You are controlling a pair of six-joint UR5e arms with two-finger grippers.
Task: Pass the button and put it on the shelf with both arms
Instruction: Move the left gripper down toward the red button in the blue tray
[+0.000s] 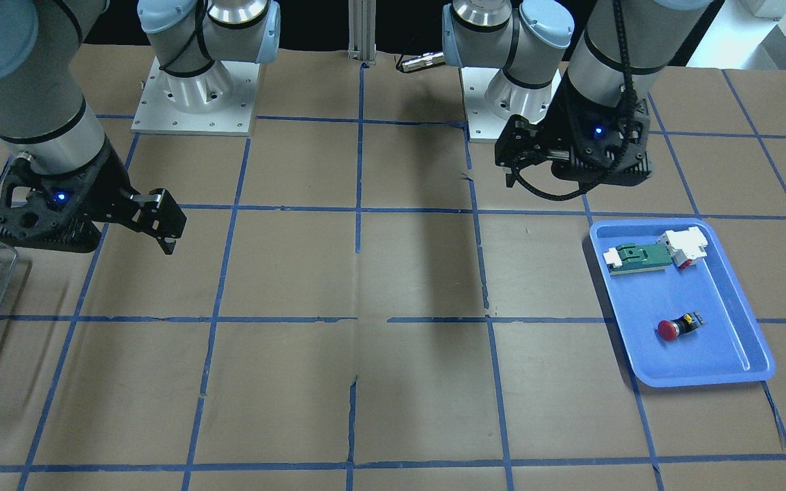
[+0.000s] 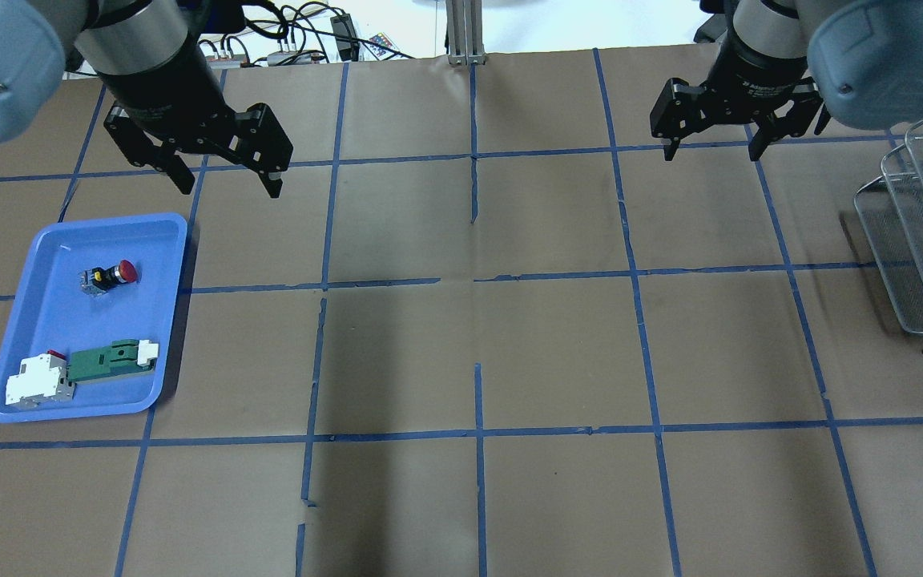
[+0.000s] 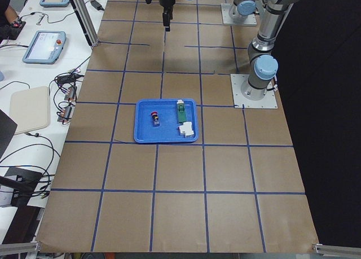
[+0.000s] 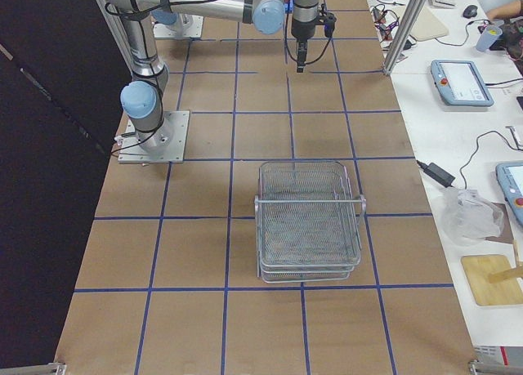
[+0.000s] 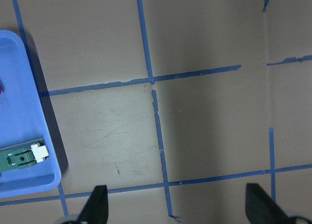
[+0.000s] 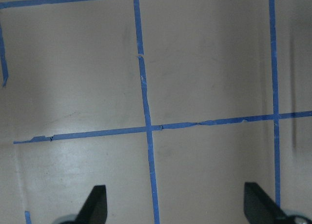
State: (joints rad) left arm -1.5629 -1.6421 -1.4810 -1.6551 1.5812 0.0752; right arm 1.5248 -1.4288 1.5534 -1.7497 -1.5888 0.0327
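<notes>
While one button (image 2: pixel 113 275) sits in one tray (image 2: pixel 53 328) — left gripper (image 2: pixel 231 191), right gripper (image 2: pixel 711 156): fingers (image 2: pixel 272 178) released.

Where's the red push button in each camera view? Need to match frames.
Front-facing: button lower right, in the blue tray.
Overhead: left side, tray's upper half.
Exterior left: centre, tray's left part.
Exterior right: not in it.
Left wrist: red sliver at left edge; cannot tell.
Right wrist: not in it.
Shared landmark: the blue tray.
</notes>
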